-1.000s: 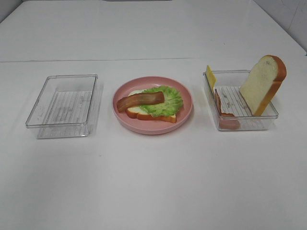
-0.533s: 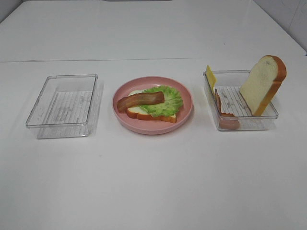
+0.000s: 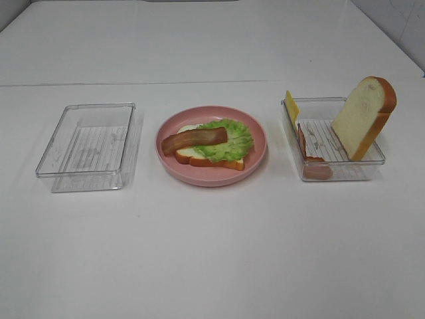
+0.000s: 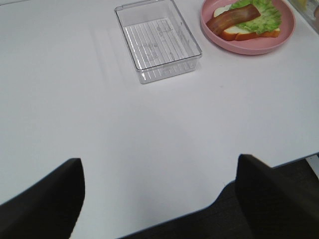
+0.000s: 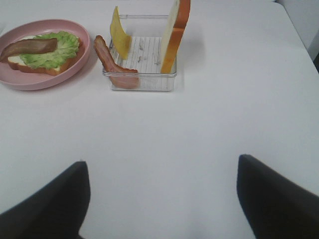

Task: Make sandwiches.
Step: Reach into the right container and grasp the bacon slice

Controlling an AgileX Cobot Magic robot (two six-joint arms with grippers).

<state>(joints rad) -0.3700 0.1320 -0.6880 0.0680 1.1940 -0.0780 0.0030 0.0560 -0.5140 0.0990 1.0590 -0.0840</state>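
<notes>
**half-built sandwich waiting on its next layer**

an open-faced sandwich is sitting on the pink plate point(image 3: 260, 151) at the middle of the table. a bottom bread slice point(image 3: 214, 161), white with an orange-brown crust, is lying flat. ruffled green lettuce point(image 3: 234, 141) is spreading over it, and a reddish-brown bacon strip point(image 3: 194, 139) is lying across the top, pointing toward the left edge.

toward the right edge, the right-hand tray point(image 3: 345, 171) is holding the rest of the parts. a thin yellow cheese square point(image 3: 291, 106) is standing on edge at the wall nearest the plate. a second bacon strip point(image 3: 311, 161) is slumping along that same wall. a second bread slice point(image 3: 362, 116) is leaning upright at the tray's far side. the left-hand tray point(image 3: 86, 179), toward the left edge, is holding nothing.

the left gripper point(image 4: 159, 191) and the right gripper point(image 5: 162, 194) are hanging back by the near edge, each with fingers spread wide and gripping nothing.

the build appears to be pausing between layers, roughly at the halfway mark. the next move is likely calling for the right gripper to reach into the right-hand tray and close on a layer, perhaps the cheese by its raised edge. it would then need to lay it flat over the bacon without dragging the neighbouring strip along.
</notes>
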